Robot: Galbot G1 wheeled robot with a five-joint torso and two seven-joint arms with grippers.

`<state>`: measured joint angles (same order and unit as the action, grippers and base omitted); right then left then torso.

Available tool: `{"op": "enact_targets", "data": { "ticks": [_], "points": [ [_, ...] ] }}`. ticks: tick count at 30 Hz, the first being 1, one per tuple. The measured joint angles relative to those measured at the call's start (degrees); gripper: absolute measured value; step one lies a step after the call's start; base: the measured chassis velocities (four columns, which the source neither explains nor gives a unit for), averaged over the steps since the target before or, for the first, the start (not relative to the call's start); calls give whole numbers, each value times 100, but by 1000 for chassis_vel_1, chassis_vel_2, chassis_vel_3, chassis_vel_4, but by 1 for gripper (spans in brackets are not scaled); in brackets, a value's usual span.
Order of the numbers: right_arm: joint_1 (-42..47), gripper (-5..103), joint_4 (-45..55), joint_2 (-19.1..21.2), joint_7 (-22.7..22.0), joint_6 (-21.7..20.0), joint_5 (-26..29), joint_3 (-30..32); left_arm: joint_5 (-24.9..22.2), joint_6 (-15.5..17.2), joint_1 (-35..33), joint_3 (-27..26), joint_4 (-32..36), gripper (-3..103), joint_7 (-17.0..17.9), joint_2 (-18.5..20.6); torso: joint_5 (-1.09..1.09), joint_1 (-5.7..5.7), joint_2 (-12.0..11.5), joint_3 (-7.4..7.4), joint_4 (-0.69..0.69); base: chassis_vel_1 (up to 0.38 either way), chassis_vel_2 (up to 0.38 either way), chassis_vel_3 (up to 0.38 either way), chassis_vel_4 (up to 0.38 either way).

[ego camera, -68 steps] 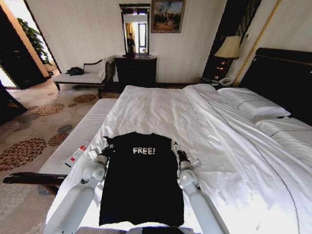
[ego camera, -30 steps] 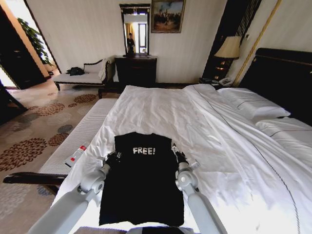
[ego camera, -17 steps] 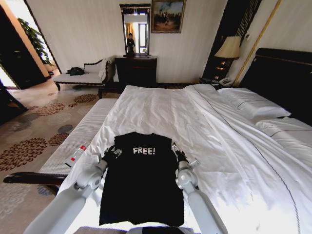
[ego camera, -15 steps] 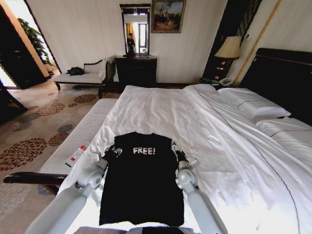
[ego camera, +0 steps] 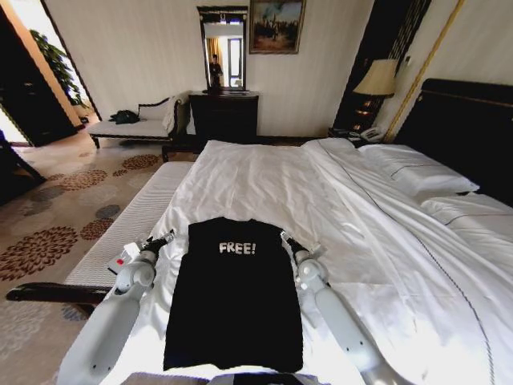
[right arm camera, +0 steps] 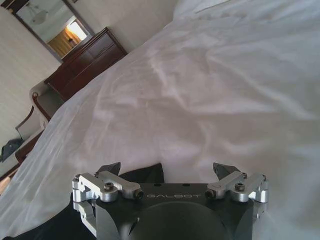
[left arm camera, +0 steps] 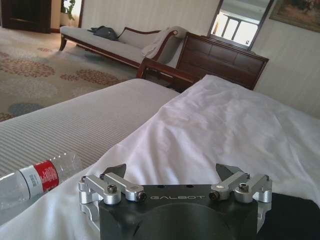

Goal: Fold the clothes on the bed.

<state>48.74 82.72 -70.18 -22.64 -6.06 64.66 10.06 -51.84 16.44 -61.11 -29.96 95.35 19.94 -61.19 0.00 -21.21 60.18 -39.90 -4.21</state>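
The clothes are one black T-shirt (ego camera: 232, 305) with a white "FREE!" print, lying flat with its sleeves folded in on the near end of the bed (ego camera: 272, 180). My left gripper (ego camera: 160, 240) hovers over white sheet just off the shirt's left shoulder. In the left wrist view the left gripper (left arm camera: 171, 171) is open and holds nothing, with a corner of the shirt (left arm camera: 295, 215) beside it. My right gripper (ego camera: 287, 238) is at the shirt's right shoulder. In the right wrist view the right gripper (right arm camera: 166, 169) is open, and the shirt's edge (right arm camera: 145, 174) lies by one finger.
A white-cushioned bench (ego camera: 136, 216) runs along the bed's left side, with a plastic bottle (ego camera: 124, 255) (left arm camera: 35, 180) on it near my left arm. Pillows (ego camera: 417, 176) and the dark headboard (ego camera: 469, 128) are to the right. A dresser (ego camera: 223, 116) stands by the far wall.
My left gripper has swung left, off the shirt's shoulder and out over the sheet. My right gripper has shifted a little farther up the shirt's right edge. The shirt has stayed put.
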Motion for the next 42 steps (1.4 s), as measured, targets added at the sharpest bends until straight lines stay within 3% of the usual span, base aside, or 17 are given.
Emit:
{"op": "enact_targets", "data": {
  "ticks": [11,20,25,26,28,29,32,34,37,40,42],
  "points": [
    [-791,100,-1232,-319,592,312,-13,-201,7,29,-261,-234,511,100,25,-32,0,0,0,0,3,0,0,0,0],
    [-768,103,-1324,-429,682,331,-4,-258,-3,48,-321,-283,588,100,44,14,-1,1,0,1,2,0,0,0,0],
    [-726,82,-1336,-450,711,336,-5,-295,-3,53,-282,-256,581,100,48,14,0,0,0,1,1,0,0,0,0],
    [-718,82,-1346,-455,719,337,-9,-305,-3,54,-275,-249,574,100,48,14,0,0,0,1,1,0,0,0,0],
    [-713,71,-1397,-479,752,356,-32,-335,-8,55,-267,-236,552,100,47,20,0,1,0,1,1,0,0,0,0],
    [-713,71,-1397,-479,752,356,-32,-335,-8,55,-267,-236,552,100,47,20,0,1,0,1,1,0,0,0,0],
    [-739,54,-1473,-523,770,394,-64,-351,-9,55,-269,-231,514,100,46,28,0,1,0,1,1,0,0,0,0],
    [-758,54,-1503,-541,770,408,-82,-354,-9,55,-270,-231,500,100,43,29,-1,1,0,1,2,0,0,0,0],
    [-790,37,-1570,-569,770,437,-134,-364,-18,49,-272,-240,468,100,32,36,-1,1,0,0,1,0,0,0,0],
    [-810,32,-1610,-593,763,471,-154,-364,-61,40,-272,-251,440,100,25,49,0,1,0,0,2,0,0,0,0],
    [-820,21,-1616,-598,759,500,-163,-365,-128,37,-258,-252,413,100,16,61,0,1,0,1,2,0,0,0,0]
  ]
}}
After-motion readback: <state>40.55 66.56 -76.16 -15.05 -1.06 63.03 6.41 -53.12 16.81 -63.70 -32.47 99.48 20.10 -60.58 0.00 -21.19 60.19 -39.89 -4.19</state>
